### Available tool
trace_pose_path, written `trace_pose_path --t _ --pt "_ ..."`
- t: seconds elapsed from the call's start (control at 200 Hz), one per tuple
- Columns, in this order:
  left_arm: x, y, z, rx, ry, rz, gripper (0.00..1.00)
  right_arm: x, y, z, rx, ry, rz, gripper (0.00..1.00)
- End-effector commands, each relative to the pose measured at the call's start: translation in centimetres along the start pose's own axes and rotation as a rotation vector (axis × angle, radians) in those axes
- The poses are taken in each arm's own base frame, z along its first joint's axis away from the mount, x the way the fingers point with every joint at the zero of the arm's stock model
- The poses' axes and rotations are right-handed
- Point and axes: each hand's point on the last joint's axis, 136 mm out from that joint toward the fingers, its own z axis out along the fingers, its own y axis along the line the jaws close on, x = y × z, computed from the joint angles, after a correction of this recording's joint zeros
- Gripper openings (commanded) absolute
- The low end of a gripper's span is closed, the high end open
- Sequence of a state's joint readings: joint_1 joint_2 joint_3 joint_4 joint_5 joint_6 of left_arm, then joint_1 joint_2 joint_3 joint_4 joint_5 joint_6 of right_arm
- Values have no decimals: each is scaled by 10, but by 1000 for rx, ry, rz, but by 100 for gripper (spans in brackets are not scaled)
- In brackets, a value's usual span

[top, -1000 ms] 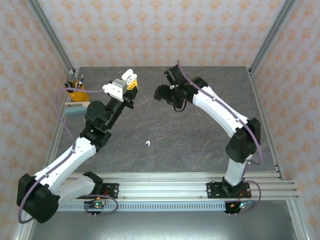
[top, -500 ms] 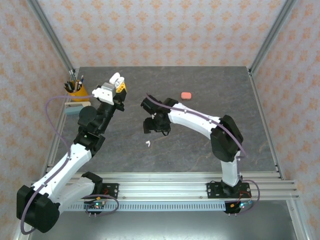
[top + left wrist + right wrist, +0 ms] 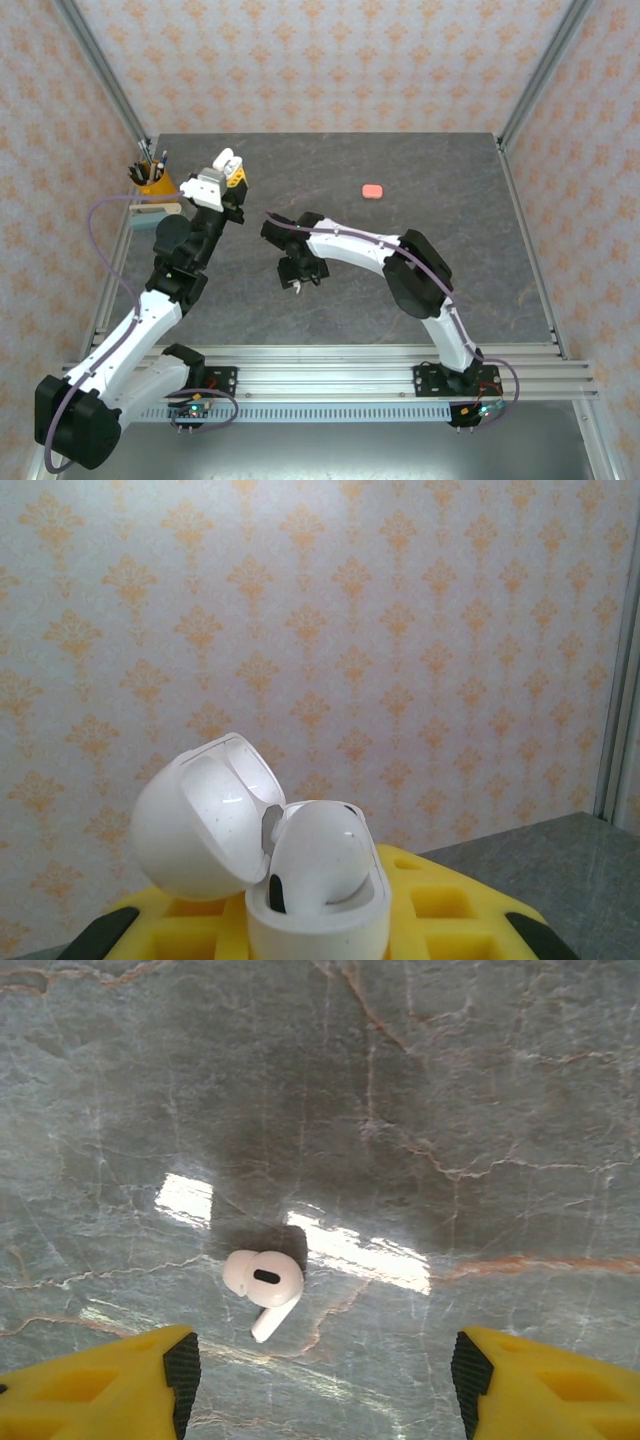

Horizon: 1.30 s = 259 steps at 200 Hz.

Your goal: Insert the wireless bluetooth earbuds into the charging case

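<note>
right gripper [image 3: 297, 281] swung over earbud [image 3: 262, 1283], jaws narrowing

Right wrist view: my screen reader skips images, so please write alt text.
A small white stemmed plastic earbud lies on the grey marbled tabletop, just ahead of the open right pincer and its yellow, black-padded fingers.

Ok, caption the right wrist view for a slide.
Open right tool poised above a white earbud on the marbled table.

Marble table [image 3: 450, 1110]: white earbud [image 3: 263, 1285] lies between spread right claw [image 3: 322, 1365] fingers, apart from both.
</note>
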<state>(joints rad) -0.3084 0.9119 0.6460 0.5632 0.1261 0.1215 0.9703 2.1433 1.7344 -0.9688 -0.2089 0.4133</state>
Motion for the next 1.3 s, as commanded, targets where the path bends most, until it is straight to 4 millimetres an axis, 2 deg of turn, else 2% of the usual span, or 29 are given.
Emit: trace_pose_path --t 0.0,0.54,1.291 --pt "-9 5 -5 -12 -31 -7 0 -3 2 0 35 -4 -18 68" --pt "-8 7 -9 -19 -31 -5 0 -13 0 20 88 -5 30 60" --pt "-6 7 -6 -16 -34 -12 0 -3 -8 28 125 33 59 50"
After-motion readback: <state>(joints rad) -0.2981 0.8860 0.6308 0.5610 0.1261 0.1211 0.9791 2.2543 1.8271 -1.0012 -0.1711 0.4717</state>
